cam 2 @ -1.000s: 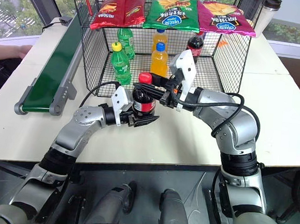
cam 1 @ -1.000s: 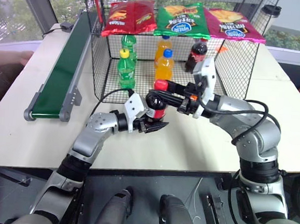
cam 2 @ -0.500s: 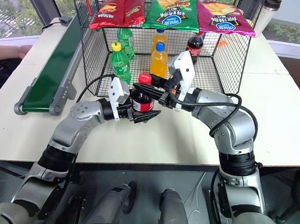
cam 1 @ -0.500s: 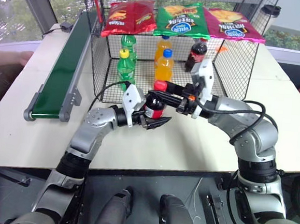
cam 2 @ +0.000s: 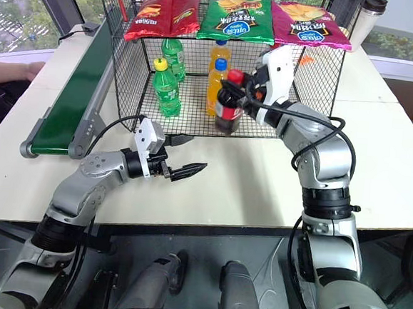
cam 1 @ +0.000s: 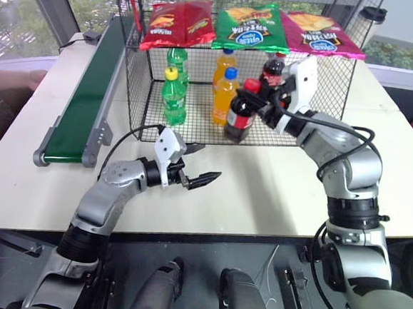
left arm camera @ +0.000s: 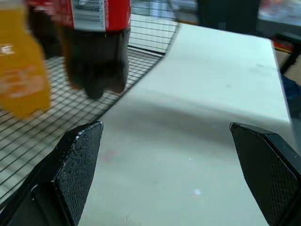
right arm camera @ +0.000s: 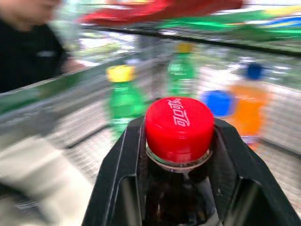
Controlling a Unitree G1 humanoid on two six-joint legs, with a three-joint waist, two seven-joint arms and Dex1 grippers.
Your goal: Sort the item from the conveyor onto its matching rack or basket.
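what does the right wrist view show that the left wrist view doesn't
The right wrist view alone shows the cola bottle's red cap clamped between the right claw's fingers, two green soda bottles, and a person in black. The left wrist view alone shows the cola bottle's base hanging above the cage floor edge, and the open left claw over the table. Both show the cola and orange soda.

the left gripper (cam 1: 195, 164) let go of the cola bottle (cam 1: 240, 115) and pulled back, and the right gripper (cam 1: 262, 96) carried it over to the open side of the wire cage (cam 1: 326, 92).
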